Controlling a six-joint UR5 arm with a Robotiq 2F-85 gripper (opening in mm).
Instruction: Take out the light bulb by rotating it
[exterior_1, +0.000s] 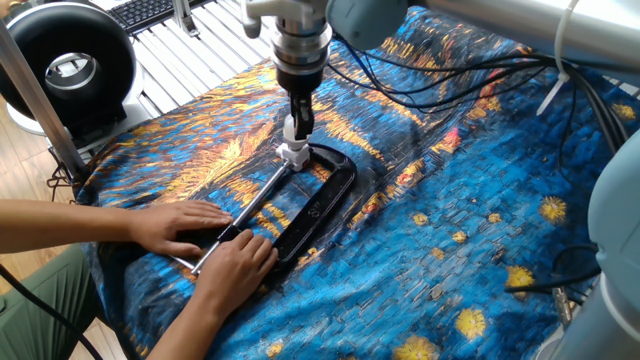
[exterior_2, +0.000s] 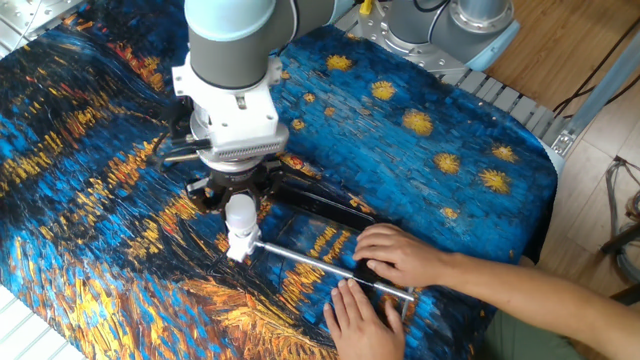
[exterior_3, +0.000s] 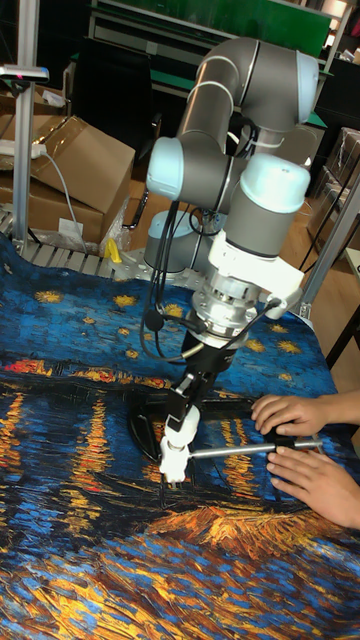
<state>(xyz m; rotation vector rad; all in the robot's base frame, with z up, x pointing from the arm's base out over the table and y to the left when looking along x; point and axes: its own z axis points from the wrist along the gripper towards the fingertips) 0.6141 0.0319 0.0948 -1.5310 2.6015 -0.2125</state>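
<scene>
The light bulb (exterior_1: 297, 128) (exterior_2: 240, 214) (exterior_3: 183, 426) is small and white, and it points down into a small white socket (exterior_1: 291, 153) (exterior_2: 238, 246) (exterior_3: 172, 463). My gripper (exterior_1: 298, 118) (exterior_2: 240, 198) (exterior_3: 190, 400) comes straight down from above and is shut on the bulb's globe. The socket sits at the end of a metal rod (exterior_1: 255, 205) (exterior_2: 320, 262) on a black clamp frame (exterior_1: 330, 195) (exterior_3: 145, 410). The bulb's screw base is hidden.
Two human hands (exterior_1: 190, 225) (exterior_2: 400, 255) (exterior_3: 300, 415) press on the rod and clamp at the near edge. Black cables (exterior_1: 430, 90) trail over the blue and orange cloth (exterior_1: 480, 230). A round black device (exterior_1: 65, 65) stands off the table; cardboard boxes (exterior_3: 70, 160) sit behind.
</scene>
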